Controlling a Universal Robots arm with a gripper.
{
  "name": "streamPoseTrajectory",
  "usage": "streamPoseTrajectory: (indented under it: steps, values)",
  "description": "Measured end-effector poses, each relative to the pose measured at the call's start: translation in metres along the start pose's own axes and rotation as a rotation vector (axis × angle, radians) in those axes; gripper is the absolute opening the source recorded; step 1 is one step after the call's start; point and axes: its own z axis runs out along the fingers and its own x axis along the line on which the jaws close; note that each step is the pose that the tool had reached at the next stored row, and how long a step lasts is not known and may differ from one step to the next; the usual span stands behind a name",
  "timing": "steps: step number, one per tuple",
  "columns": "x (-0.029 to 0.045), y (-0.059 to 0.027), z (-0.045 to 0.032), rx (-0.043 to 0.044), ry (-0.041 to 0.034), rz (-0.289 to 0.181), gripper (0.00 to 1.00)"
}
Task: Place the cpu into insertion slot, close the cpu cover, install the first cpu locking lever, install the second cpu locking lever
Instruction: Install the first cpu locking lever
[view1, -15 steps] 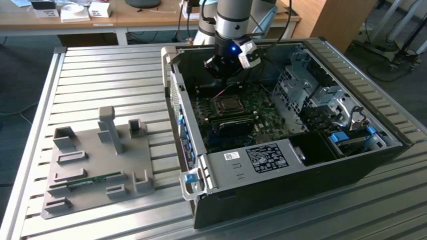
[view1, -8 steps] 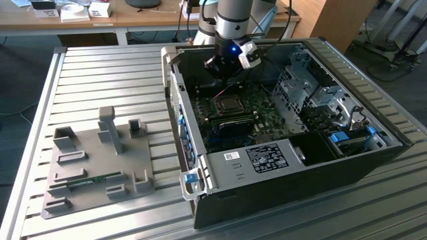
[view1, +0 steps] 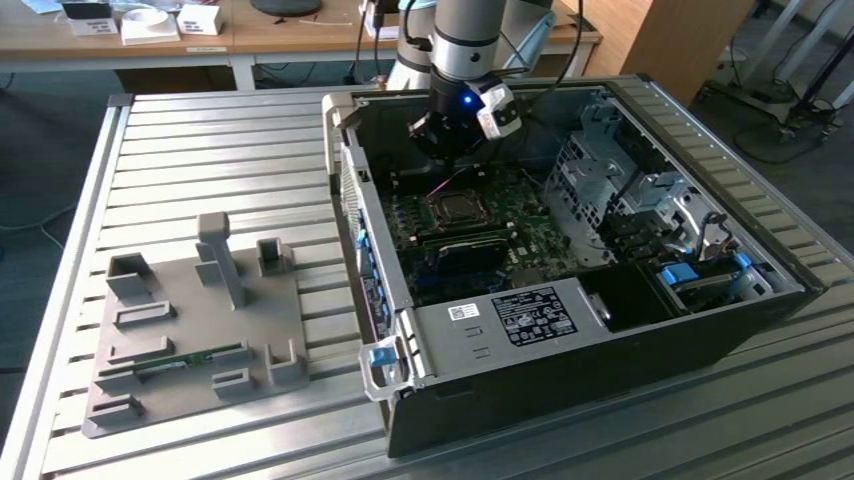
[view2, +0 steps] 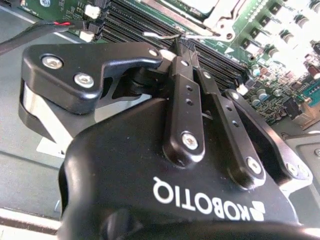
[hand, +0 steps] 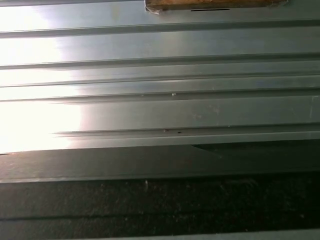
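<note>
The tool (view2: 184, 45) hangs low inside the open computer case (view1: 561, 370), fingers clenched together. Its tips meet the thin wire locking lever (view2: 159, 35) beside the insertion slot (view1: 454, 208); I cannot tell whether the wire is pinched. The cpu (view2: 200, 5) sits in the slot, and the cpu cover (view2: 220, 20) seems to be down. I judge that closed tips suit pushing a lever.
</note>
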Motion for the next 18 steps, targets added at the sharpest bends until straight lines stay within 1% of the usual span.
streamPoseTrajectory:
  steps: [18]
  values:
    - [-0.0021, -0.0003, 0.0035, 0.0, -0.0002, 0.0, 0.11]
